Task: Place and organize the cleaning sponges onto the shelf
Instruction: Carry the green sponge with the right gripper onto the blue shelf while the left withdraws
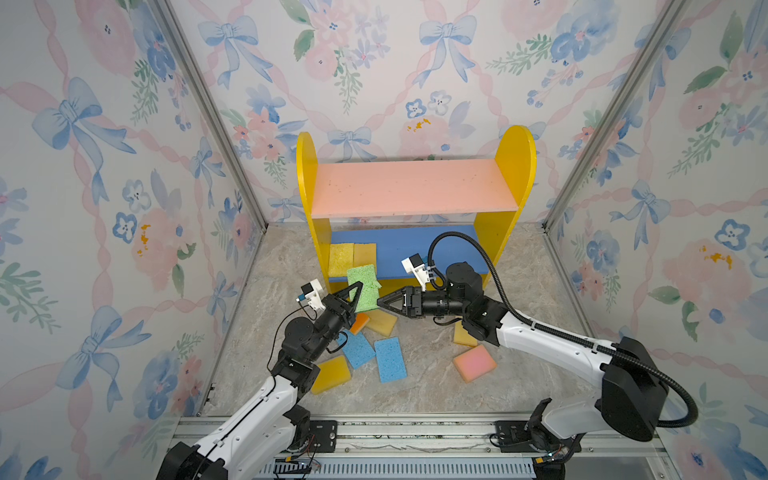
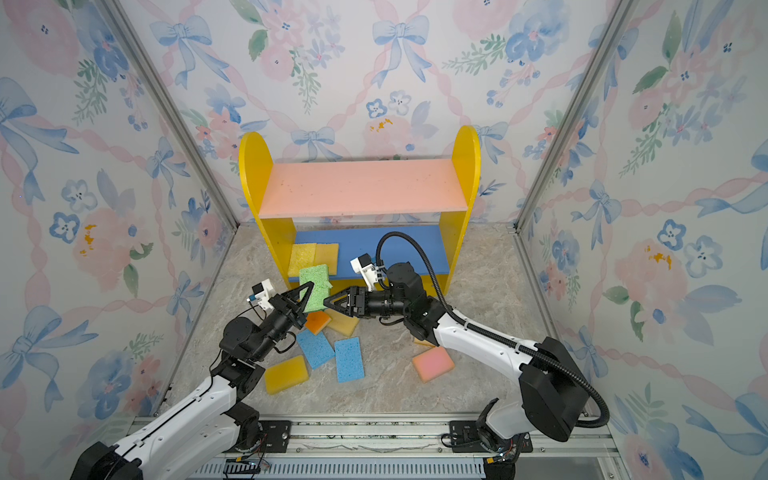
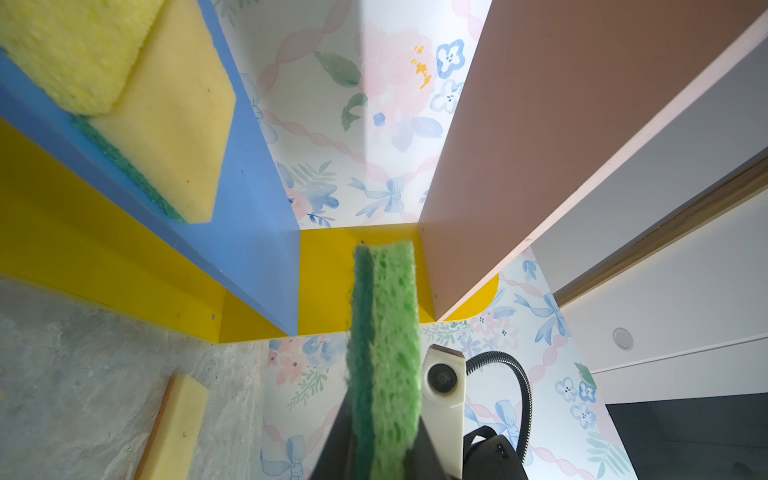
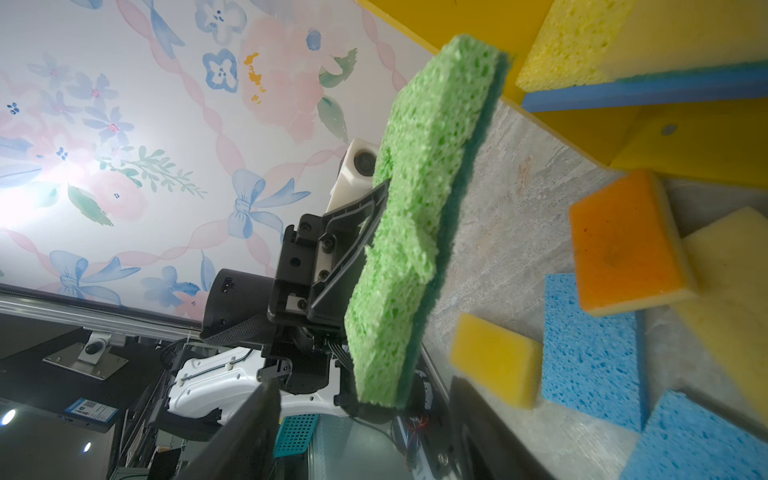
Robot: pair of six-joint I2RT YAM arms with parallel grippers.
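Both top views show the left tool clenched on the green sponge. It holds the sponge on edge above the surface, just in front of the near left corner of the shelf. The right tool reaches in from the right, its tips at the sponge's right edge. A yellow sponge and a tan-yellow sponge lie side by side at the left end of the blue lower board. An orange sponge, two blue sponges and, farther right, a pink sponge lie on the surface. The left wrist view shows the green sponge edge-on, with a darker green layer on one face, and a green layer under the tan-yellow sponge. The right wrist view shows the green sponge's broad face with a black finger of the left tool flat against it. The right tool's own fingers are blurred and spread apart either side of the sponge's end, not closed on it.
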